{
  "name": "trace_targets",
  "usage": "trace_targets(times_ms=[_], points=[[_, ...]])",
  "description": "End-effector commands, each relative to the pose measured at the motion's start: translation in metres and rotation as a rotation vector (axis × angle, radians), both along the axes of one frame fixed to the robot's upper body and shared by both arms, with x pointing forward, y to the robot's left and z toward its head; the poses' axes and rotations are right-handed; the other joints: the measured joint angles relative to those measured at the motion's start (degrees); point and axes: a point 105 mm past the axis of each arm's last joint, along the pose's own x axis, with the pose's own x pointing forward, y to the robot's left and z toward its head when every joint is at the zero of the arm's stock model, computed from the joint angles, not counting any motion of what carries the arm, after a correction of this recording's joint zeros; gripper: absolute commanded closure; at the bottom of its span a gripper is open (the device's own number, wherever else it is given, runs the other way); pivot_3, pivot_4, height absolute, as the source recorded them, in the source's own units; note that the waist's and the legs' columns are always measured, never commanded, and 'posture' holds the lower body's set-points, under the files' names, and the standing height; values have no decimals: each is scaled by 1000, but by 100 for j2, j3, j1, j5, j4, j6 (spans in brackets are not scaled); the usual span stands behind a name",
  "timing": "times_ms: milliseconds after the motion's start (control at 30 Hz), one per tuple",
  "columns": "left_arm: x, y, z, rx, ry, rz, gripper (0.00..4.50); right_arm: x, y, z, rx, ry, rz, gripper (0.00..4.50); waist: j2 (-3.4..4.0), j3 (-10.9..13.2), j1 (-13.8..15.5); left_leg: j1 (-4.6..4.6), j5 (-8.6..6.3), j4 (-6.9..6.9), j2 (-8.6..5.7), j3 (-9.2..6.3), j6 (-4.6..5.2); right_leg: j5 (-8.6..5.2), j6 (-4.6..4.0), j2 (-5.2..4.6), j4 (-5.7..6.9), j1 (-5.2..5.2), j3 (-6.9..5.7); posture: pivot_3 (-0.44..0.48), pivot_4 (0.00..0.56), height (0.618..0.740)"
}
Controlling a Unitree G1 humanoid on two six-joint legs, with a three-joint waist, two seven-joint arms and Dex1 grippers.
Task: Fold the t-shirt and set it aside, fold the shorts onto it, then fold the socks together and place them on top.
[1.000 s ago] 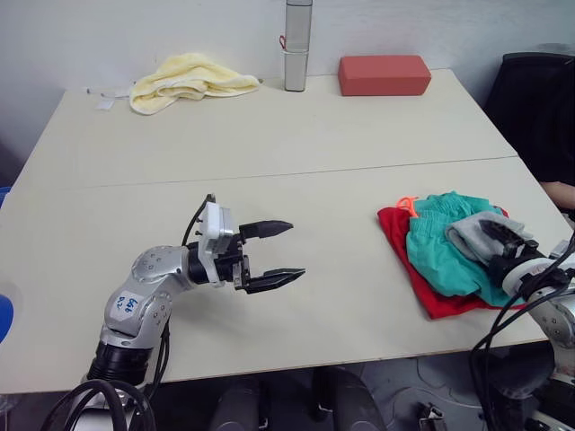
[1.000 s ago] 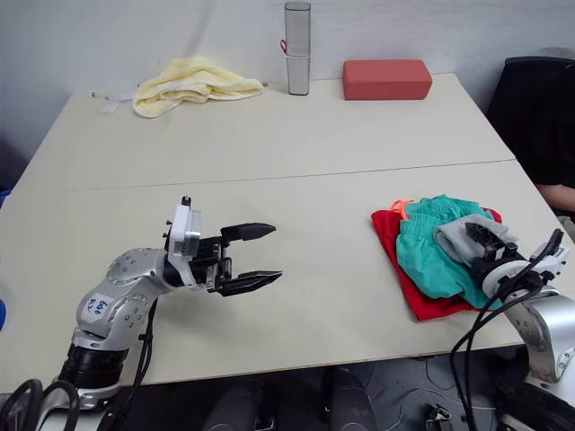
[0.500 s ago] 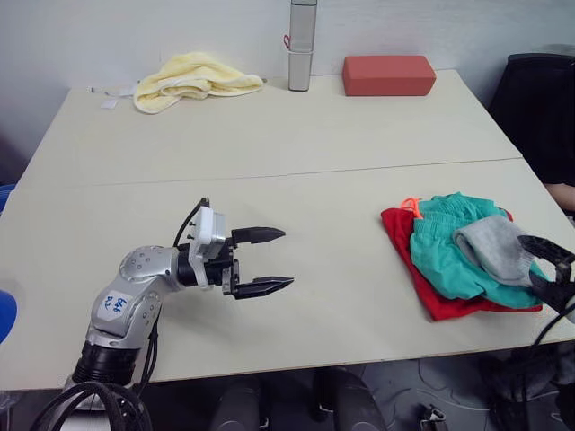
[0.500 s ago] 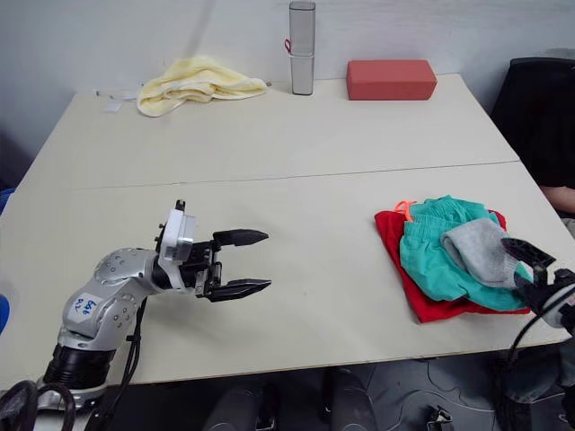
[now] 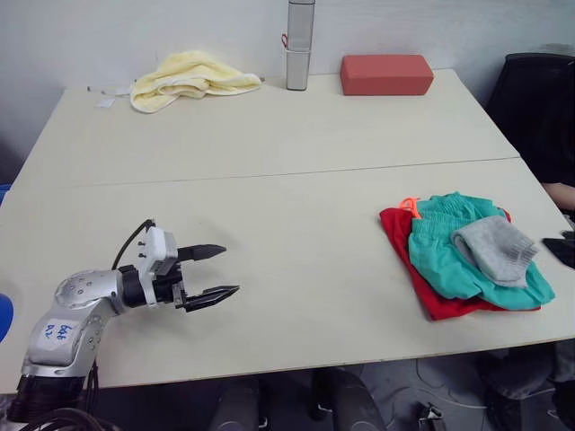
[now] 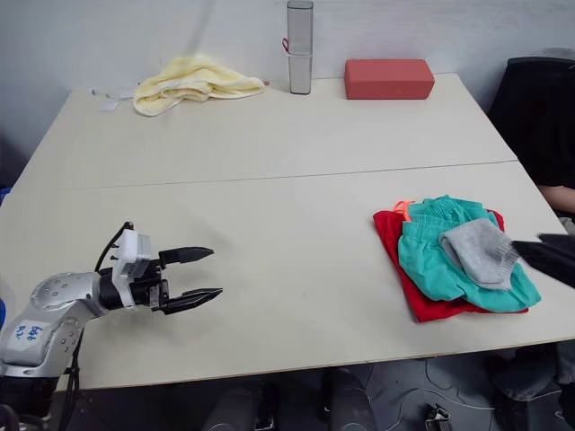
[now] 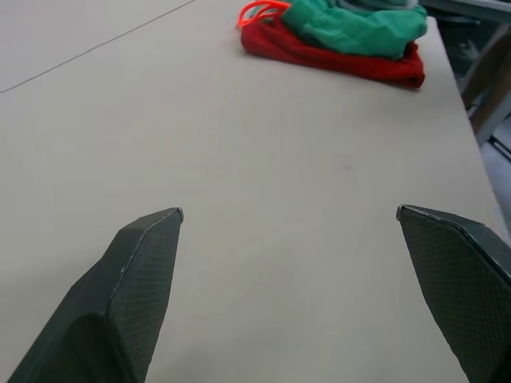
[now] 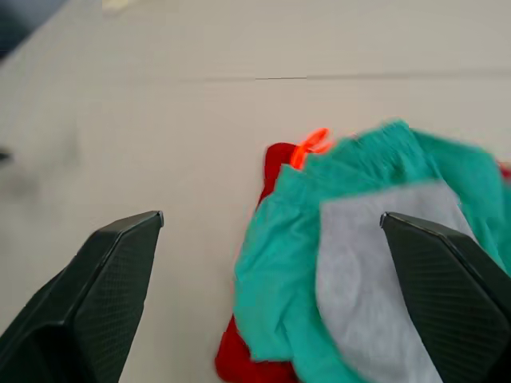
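left eye view: left hand (image 5: pixel 212 271) has pulled back toward the 7 o'clock corner of the surface (image 5: pixel 269 171) since a second ago, fingers spread wide, holding nothing.
left eye view, stack: t-shirt (image 5: pixel 402 242) folded at 3 o'clock, shorts (image 5: pixel 445 256) folded on it, socks (image 5: pixel 496 247) on top. A second ago the right hand was down on the socks; now it is off them, a dark tip at the 3 o'clock edge.
left eye view, meaning: judged, all three garments stacked, release done, task looks complete or nearly so.
left eye view, axis: socks' long axis runs roughly 10 to 4 o'clock, ribbed end toward 4. Shorts' orange drawstring sticks out toward 11.
right eye view: right hand (image 6: pixel 546 258) just beside the stack at 3 o'clock, apart from the socks.
right eye view, rest: yellow towel (image 6: pixel 193 81) at 11 o'clock, grey bottle (image 6: pixel 299 47) at 12, red block (image 6: pixel 388 78) at 1, all well apart from the stack.
left wrist view: fingers (image 7: pixel 144 271) wide over bare surface, stack far ahead.
right wrist view: fingers (image 8: pixel 112 271) spread wide, empty, grey socks lying on teal shorts between and beyond them.
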Motion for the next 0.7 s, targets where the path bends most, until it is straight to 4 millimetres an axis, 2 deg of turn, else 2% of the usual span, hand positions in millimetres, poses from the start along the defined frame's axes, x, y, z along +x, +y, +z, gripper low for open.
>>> trace_targets(times_ms=[33, 200, 333, 467, 600, 700], points=[[-6, 11, 11, 51, -87, 53, 0, 8, 46, -13, -145, -133, 292, 54, 4, 3, 4, -1, -3, -2, 0, 1, -6, -1, -1, -1, 1, -2, -6, 0, 150, 740], [-26, 28, -12, 179, -110, 102, 0, 33, 104, -47, -202, -330, 587, 54, -4, 11, -41, 1, -3, -3, 4, 9, -20, -9, -12, 0, -2, -3, -23, 0, 150, 740], [-38, 38, -26, 271, -121, 136, 0, 45, 133, -70, -240, -448, 698, 54, 2, 18, 5, -1, -3, 6, 0, 7, -16, -11, -15, -7, 0, -2, -30, 0, 150, 740], [-45, 48, -31, 292, -129, 169, 0, 51, 139, -86, -248, -464, 704, 54, 2, 18, 66, 2, -7, 9, -6, 3, -9, -10, -16, -23, 8, -2, -29, 0, 150, 740], [-48, 53, -30, 288, -161, 216, 0, 52, 133, -105, -262, -437, 697, 54, 3, 18, 76, 7, -8, 10, -5, 2, -9, -6, -22, -29, 14, -1, -28, 0, 150, 740], [-50, 54, -31, 271, -173, 242, 0, 53, 132, -110, -240, -447, 676, 54, 3, 18, 73, 12, -7, 9, -4, 1, -7, -6, -25, -29, 21, 0, -29, 0, 150, 740]])
